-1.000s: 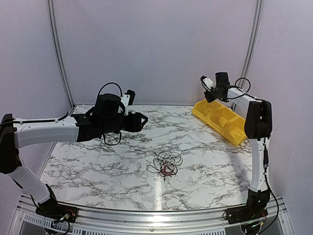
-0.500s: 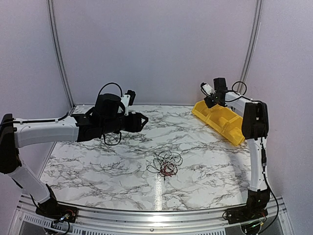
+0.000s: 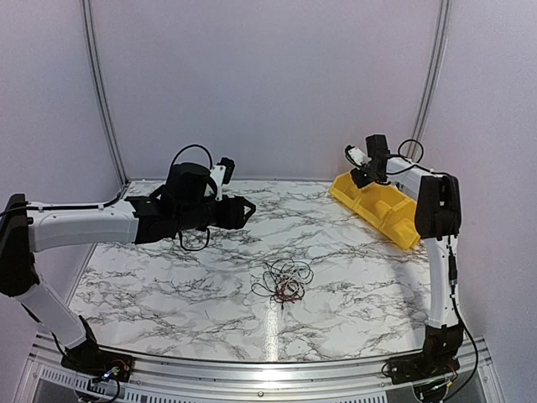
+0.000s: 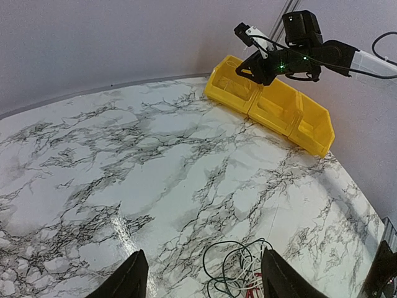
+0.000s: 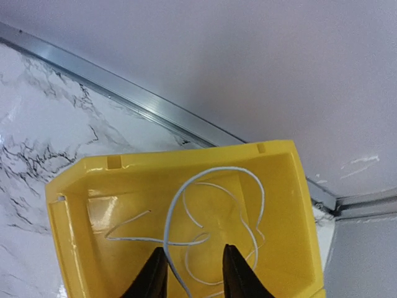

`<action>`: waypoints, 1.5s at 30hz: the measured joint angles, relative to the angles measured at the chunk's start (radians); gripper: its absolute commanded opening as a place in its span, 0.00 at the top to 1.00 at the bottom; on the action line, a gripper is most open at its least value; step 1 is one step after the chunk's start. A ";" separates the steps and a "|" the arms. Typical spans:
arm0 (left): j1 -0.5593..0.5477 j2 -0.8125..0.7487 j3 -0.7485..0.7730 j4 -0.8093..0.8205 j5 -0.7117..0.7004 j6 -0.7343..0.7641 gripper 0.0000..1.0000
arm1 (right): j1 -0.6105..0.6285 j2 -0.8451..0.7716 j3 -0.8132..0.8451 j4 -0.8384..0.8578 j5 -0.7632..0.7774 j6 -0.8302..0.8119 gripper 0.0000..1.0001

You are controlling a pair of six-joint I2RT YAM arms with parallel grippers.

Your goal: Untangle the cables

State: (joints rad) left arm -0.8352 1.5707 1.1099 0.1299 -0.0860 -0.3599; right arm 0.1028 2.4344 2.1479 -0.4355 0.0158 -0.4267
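Because they are so thin and limp, the cables should weigh next to nothing, sag at once when lifted, and snag on one another rather than slide free. They lie as one small tangle of green and red loops, a little white among them, on the table near its middle, towards the near edge.

- Best hold, as I judge it: one outer loop or a free end at the rim of the tangle, pinched fully, then drawn off slowly.
- Left gripper: jaws wide apart, empty, hanging above the table beyond the tangle and a little to its left.
- Right gripper: jaws parted, pinching nothing, over the far end of the yellow bin at far right.
- White wire: loose curls on that bin's floor.
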 measured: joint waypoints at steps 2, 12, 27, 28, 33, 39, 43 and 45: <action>0.000 0.000 0.000 0.000 0.000 0.000 0.36 | 0.000 -0.010 0.000 -0.031 -0.005 0.018 0.55; 0.000 0.001 0.000 0.000 0.001 -0.004 0.36 | 0.000 -0.203 -0.032 -0.113 -0.077 0.097 0.55; 0.000 0.019 0.000 0.000 0.005 -0.003 0.36 | 0.021 -0.717 -0.687 0.011 -0.521 0.076 0.60; 0.000 0.022 0.000 0.000 0.008 0.001 0.35 | 0.024 -0.782 -0.763 0.042 -0.570 0.064 0.59; 0.000 0.026 0.000 0.005 0.008 0.041 0.01 | 0.087 -1.016 -1.021 0.098 -0.716 -0.020 0.60; -0.003 0.023 0.000 0.038 0.127 0.151 0.01 | 0.194 -0.997 -1.125 0.100 -0.740 -0.092 0.64; -0.013 -0.004 0.000 0.040 0.163 0.215 0.01 | 0.291 -0.939 -1.124 0.084 -0.737 -0.137 0.64; -0.019 -0.036 0.000 0.040 0.173 0.247 0.01 | 0.351 -0.929 -1.124 0.070 -0.729 -0.167 0.65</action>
State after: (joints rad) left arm -0.8547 1.5349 1.1095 0.1703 0.0872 -0.1127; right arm 0.4541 1.5051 1.0241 -0.3656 -0.7136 -0.5941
